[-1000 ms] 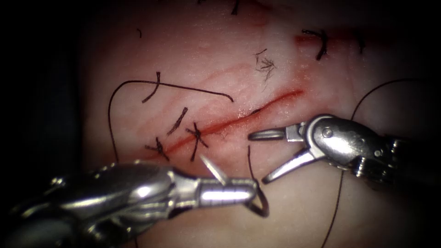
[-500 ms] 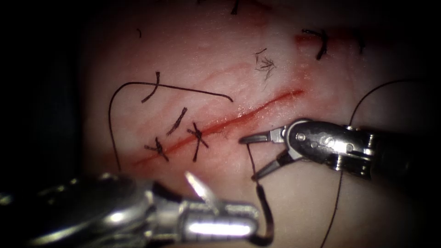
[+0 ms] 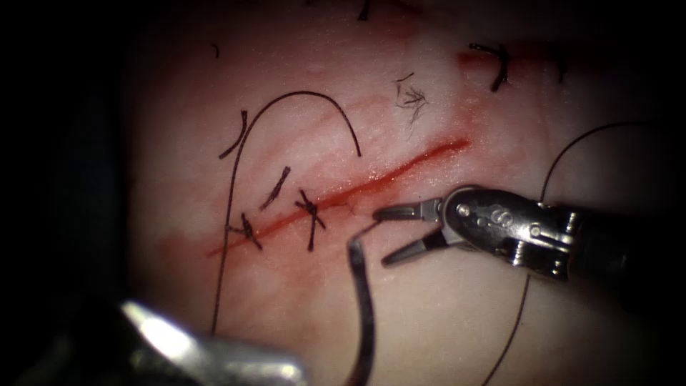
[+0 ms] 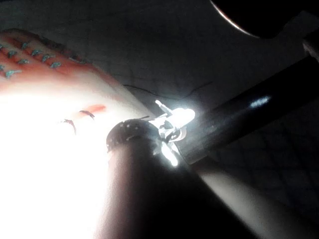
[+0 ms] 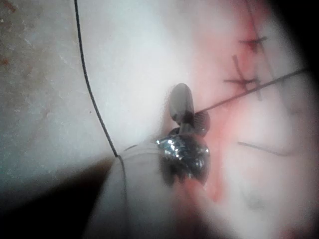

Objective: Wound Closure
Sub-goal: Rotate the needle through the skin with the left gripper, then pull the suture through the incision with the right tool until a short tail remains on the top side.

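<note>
Endoscope view: right tool just right of the cut, jaws parted, gripping nothing. Beside its upper jaw, the dark curved needle, clear of the tissue, arcing toward the bottom edge. Whether held, and where along its curve, cannot be told. Near that edge, part of the left tool; released or clenched, cannot tell. Left of the cut, a tall loop of thread; across the cut, two stitches.

Right wrist view: same tool from behind, jaws apart over reddened tissue, thread trailing past the shaft.

Left wrist view: left tool lost in glare beside bright tissue.
</note>
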